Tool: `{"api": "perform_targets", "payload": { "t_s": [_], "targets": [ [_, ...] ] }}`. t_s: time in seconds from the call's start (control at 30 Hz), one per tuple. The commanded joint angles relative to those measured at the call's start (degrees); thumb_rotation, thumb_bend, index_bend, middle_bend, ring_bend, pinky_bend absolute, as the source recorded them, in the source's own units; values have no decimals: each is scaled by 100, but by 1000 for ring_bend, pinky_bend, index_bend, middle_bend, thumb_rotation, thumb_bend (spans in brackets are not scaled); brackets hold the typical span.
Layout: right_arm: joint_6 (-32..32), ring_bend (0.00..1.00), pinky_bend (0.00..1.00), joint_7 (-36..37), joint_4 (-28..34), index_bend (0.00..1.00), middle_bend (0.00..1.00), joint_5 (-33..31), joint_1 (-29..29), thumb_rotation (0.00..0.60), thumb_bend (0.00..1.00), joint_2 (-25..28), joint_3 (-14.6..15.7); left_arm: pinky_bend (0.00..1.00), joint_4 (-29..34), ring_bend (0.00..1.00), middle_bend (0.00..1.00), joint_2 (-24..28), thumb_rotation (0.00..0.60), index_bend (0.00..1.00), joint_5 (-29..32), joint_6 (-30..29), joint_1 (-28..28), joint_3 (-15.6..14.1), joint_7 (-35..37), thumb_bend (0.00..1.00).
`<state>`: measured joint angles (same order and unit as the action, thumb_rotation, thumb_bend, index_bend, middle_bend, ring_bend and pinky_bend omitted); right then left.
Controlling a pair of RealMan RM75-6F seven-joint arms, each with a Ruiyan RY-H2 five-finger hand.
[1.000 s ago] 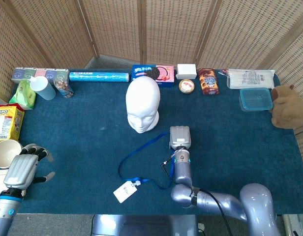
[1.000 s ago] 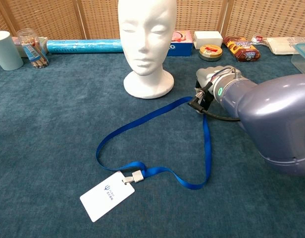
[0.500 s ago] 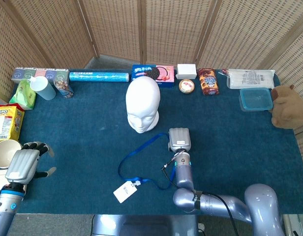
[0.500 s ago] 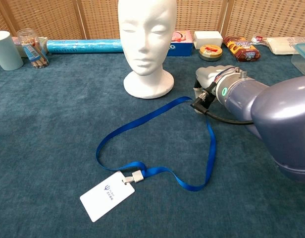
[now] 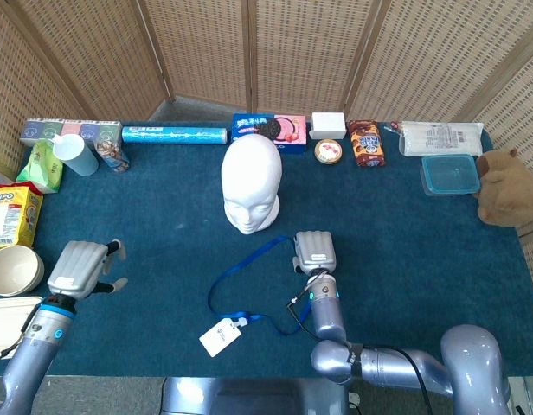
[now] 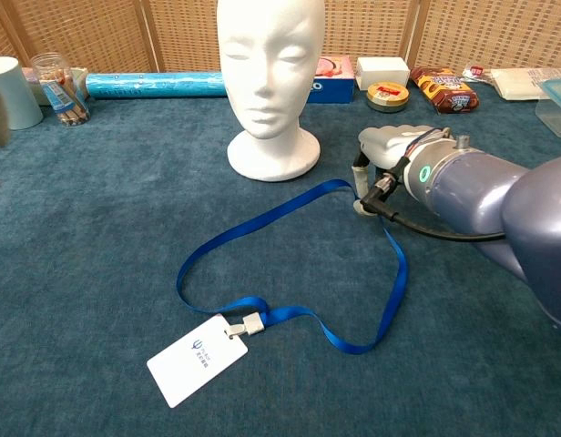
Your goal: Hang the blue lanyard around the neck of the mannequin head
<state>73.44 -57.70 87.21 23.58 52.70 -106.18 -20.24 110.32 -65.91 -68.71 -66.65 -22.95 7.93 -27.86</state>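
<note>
Lying slack on the worktop [image 6: 98, 264], the lanyard [image 6: 262, 218] looks light and limp. The right hand [image 6: 382, 150] pinches its far bend, near the head [image 6: 267, 82]; the left hand [image 5: 80, 266], toward the left edge, holds nothing, its spread unclear.

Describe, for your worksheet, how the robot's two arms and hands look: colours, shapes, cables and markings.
Both arms are smooth, rounded, silver-grey tubes. The right wrist has a small teal-green light, the left a light-blue band and a small blue light. The right hand and left hand have boxy light-grey backs; the left fingers are dark with pale tips. A black cable loops along the right forearm.
</note>
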Motion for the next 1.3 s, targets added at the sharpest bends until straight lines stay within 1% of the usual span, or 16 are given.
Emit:
{"api": "perform_targets", "payload": {
  "t_s": [0.03, 0.13, 0.23, 0.37, 0.43, 0.53, 0.57, 0.7, 0.8, 0.97, 1.13, 1.3],
  "targets": [
    [9, 1000, 1000, 31, 84, 573, 976, 46, -19, 541, 451, 39, 43, 857, -50, 927, 909, -273, 512, 492, 386, 358, -470, 230, -410, 180],
    [22, 1000, 1000, 60, 163, 573, 977, 75, -41, 543, 452, 74, 80, 930, -133, 996, 990, -522, 486, 492, 684, 582, -826, 344, -688, 179],
    [29, 1000, 1000, 69, 193, 573, 977, 79, -52, 544, 452, 92, 106, 977, -159, 1000, 1000, -669, 485, 492, 932, 695, -1039, 384, -885, 183],
    [34, 1000, 1000, 80, 228, 574, 977, 62, -75, 543, 453, 117, 149, 1000, -180, 1000, 1000, -956, 485, 492, 1366, 756, -1398, 426, -1306, 203],
    [38, 1000, 1000, 84, 236, 574, 977, 59, -85, 542, 453, 131, 171, 1000, -154, 1000, 1000, -1141, 494, 492, 1669, 668, -1580, 450, -1585, 224],
    [31, 1000, 1000, 107, 238, 573, 977, 51, -100, 544, 455, 148, 182, 1000, -108, 1000, 1000, -1387, 542, 492, 2055, 479, -1768, 480, -1898, 242],
    [26, 1000, 1000, 114, 237, 573, 977, 50, -103, 543, 455, 155, 187, 1000, -76, 1000, 1000, -1466, 550, 492, 2220, 403, -1821, 494, -1977, 246],
    [-35, 1000, 1000, 141, 217, 573, 978, 13, -123, 543, 458, 192, 214, 1000, -7, 1000, 1000, -1874, 551, 492, 3138, 51, -2143, 547, -2452, 263],
    [-88, 1000, 1000, 165, 194, 574, 978, -5, -128, 544, 458, 196, 236, 1000, -49, 1000, 1000, -2109, 549, 492, 3520, -189, -2329, 556, -2671, 263],
    [-160, 1000, 1000, 205, 132, 574, 978, -33, -131, 545, 459, 197, 259, 1000, -197, 1000, 1000, -2398, 550, 492, 3861, -362, -2528, 517, -2789, 264],
    [-253, 1000, 1000, 250, 51, 574, 978, -83, -139, 542, 460, 197, 282, 1000, -440, 1000, 1000, -2692, 547, 523, 4220, -496, -2719, 571, -2842, 268],
    [-306, 1000, 1000, 286, 1, 574, 978, -96, -145, 539, 460, 201, 301, 1000, -609, 1000, 1000, -2900, 549, 525, 4439, -546, -2849, 614, -2864, 278]
  ]
}}
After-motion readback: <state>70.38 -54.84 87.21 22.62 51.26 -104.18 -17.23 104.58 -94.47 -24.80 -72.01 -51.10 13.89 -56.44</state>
